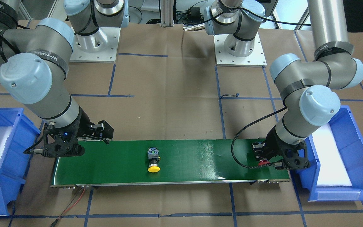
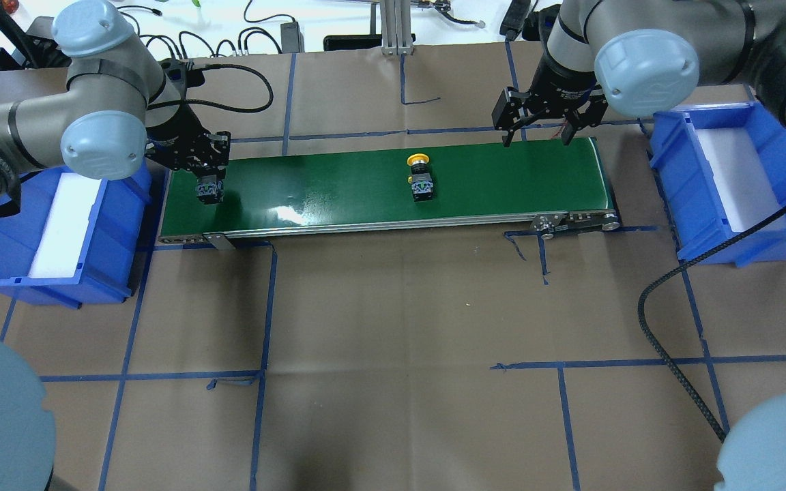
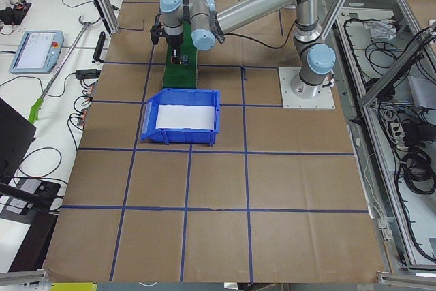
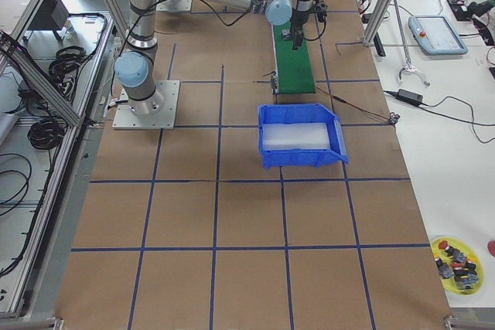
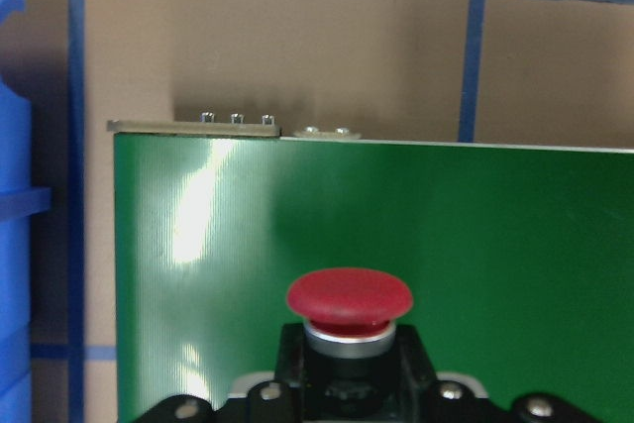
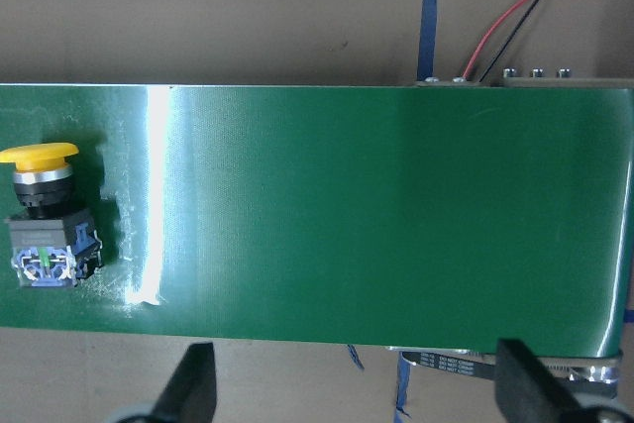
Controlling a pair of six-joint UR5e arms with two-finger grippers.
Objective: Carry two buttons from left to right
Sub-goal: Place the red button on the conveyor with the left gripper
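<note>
**Writing.** A black strap point(image 1: 47, 58) on my right arm carries white lettering that reads roughly "WANJEED". The same style of lettering shows on a strap on my left arm, but only the first letters are legible. A label on the right wrist is too small to read.

**Left claw** point(image 2: 207, 183). It is narrow, closed on the red button point(image 5: 349, 296) low over the left end of the green conveyor belt point(image 2: 338, 194). The wrist view shows the red cap pointing toward the belt's far long edge, with bare belt ahead of it. I cannot tell whether the button touches the belt.

**Right claw** point(image 2: 536, 140). It is wide and holds nothing. It stands over the middle of the belt's width near its right end. Its fingers point(image 6: 195, 383) are well apart, with bare belt between them.

**Yellow button** point(image 2: 420, 179). It lies on its side near the middle of the belt, cap toward the desk's far edge and rear block toward the near edge. It is well apart from both claws.

**Edges and room.** The belt runs left to right across the far half of the desk point(image 2: 393, 307). The left blue bin point(image 2: 45, 290) sits just beside its left end, and the right blue bin point(image 2: 669, 160) is near its right end. Each bin is lined in white. Blue tape lines grid the brown desk cover. A red and black wire pair leaves the belt's right end on the far side.
</note>
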